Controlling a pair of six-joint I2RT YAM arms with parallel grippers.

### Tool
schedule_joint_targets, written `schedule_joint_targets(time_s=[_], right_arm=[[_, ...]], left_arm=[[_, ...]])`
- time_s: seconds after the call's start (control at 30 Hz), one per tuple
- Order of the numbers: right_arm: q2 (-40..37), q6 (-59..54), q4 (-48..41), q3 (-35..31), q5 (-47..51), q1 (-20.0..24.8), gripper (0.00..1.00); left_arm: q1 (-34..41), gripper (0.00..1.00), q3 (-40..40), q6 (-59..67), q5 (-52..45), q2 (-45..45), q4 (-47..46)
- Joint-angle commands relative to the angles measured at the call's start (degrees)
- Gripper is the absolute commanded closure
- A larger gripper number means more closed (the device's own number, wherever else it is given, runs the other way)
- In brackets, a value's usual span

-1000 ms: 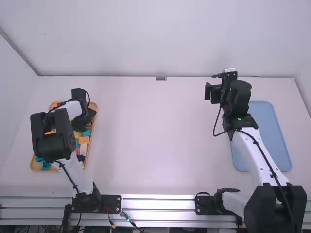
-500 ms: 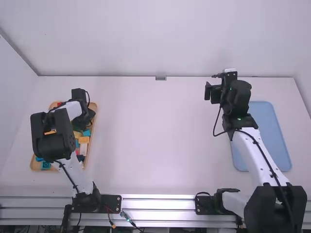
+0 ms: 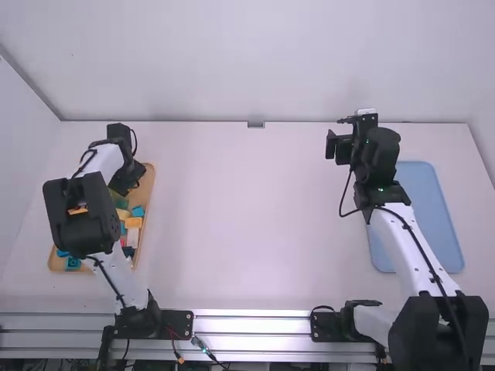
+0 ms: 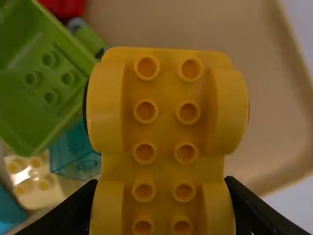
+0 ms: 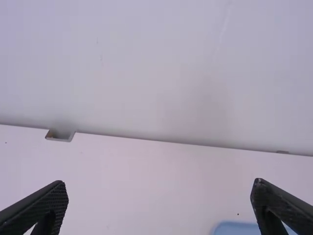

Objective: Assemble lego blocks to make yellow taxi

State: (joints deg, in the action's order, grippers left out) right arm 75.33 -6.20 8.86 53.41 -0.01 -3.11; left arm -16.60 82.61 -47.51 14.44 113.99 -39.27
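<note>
Over the far part of the block tray (image 3: 149,174), my left gripper (image 3: 126,189) hangs at the table's left side. In the left wrist view, my left gripper (image 4: 161,185) is closed on a yellow car base (image 4: 165,122) with rounded wheel arches and two rows of studs. My right gripper (image 3: 339,147) is held up at the far right of the table, left of the blue mat. In the right wrist view, my right gripper (image 5: 160,183) has its fingers wide apart with nothing between them.
Green (image 4: 46,73), teal (image 4: 76,152) and cream (image 4: 36,178) blocks lie in the tray beside the held base. An orange block (image 3: 134,222) sits nearer the camera. The blue mat (image 3: 424,209) lies beside the right arm.
My left gripper has shifted slightly left and away from the high camera, uncovering more of the tray's right edge. The right arm has kept still.
</note>
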Motion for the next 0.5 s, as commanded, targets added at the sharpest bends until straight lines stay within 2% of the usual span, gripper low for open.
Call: schedule_joint_targets(time_s=[0.0, 0.07, 0.13, 0.2, 0.4, 0.47], right_arm=[[0.44, 0.2, 0.31, 1.64, 0.02, -0.33, 0.01], [0.44, 0.15, 0.5, 1.64, 0.04, -0.33, 0.01], [0.44, 0.2, 1.03, 1.64, 0.0, -0.33, 0.01], [0.44, 0.24, 1.22, 1.64, 0.0, -0.33, 0.01], [0.44, 2.16, 1.29, 1.64, -0.11, -0.39, 0.01], [0.44, 3.48, 1.2, 1.64, -0.07, -0.37, 0.01]], left_arm=[[0.2, 0.82, 4.2, 0.7, 2.16, 0.55, -3.15], [0.24, 0.83, 6.45, 1.16, 2.19, 0.55, -5.75], [1.29, 0.92, 9.57, 5.99, 1.99, 0.44, -8.52], [2.01, 0.96, 10.32, 7.41, 2.03, 0.09, -9.31], [8.09, 0.96, 9.77, 7.15, 7.54, -2.78, -11.32], [12.28, 0.96, 8.83, 10.64, 9.35, -4.46, -11.04]])
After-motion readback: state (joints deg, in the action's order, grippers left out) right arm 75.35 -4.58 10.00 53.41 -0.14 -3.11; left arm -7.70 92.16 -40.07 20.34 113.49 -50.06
